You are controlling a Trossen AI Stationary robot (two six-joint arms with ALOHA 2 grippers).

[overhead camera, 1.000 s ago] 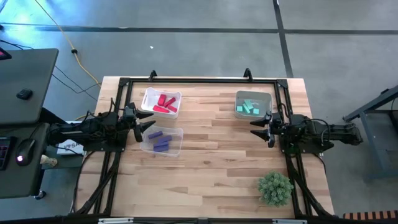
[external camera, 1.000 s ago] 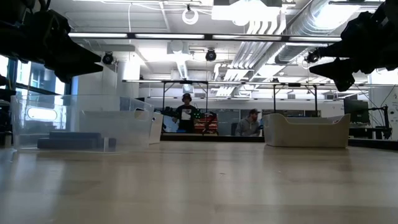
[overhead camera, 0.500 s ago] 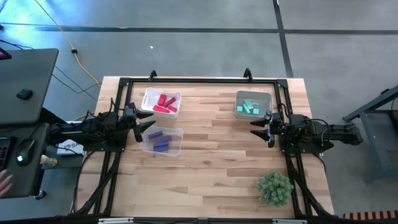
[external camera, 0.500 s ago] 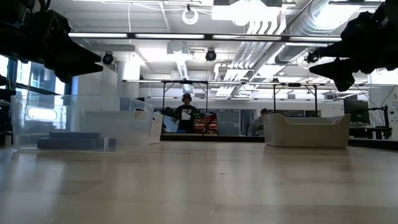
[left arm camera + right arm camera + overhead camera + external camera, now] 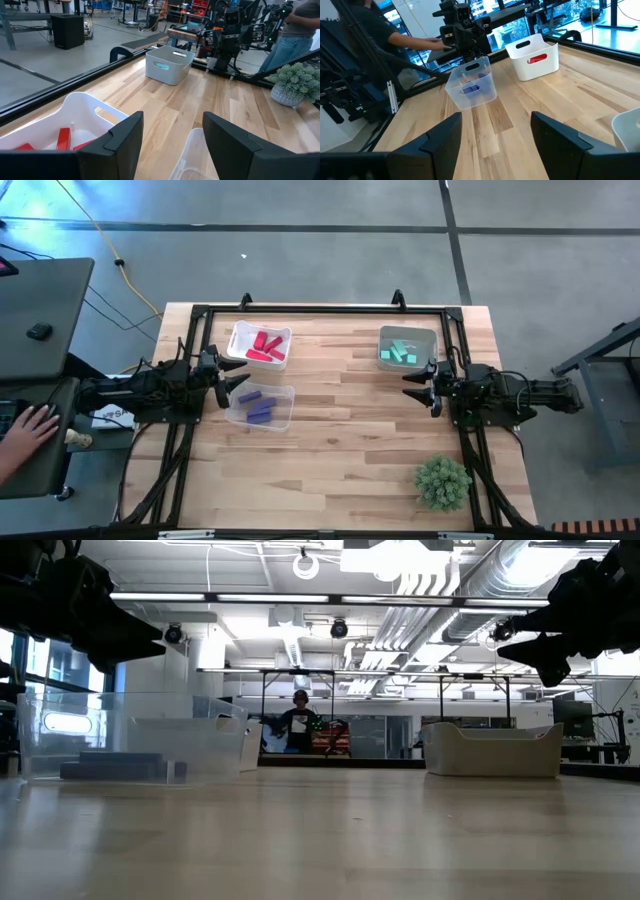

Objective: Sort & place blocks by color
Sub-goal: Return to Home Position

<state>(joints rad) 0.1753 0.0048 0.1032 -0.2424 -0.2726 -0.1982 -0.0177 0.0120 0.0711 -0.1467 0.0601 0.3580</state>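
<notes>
Noting a person's hand now lying on the desk left of the table, further in than a moment ago; finding nothing on the table shifted. Keeping the left gripper hovering at the left side, just beside the white bin and the clear bin, fingers half open and holding nothing. Keeping the right gripper hovering at the right side, just nearer than the grey bin, likewise half open and empty. Seeing red blocks lying in the white bin at far left, purple blocks in the clear bin just nearer, teal blocks in the grey bin at far right. Spotting a green plant standing at near right.
</notes>
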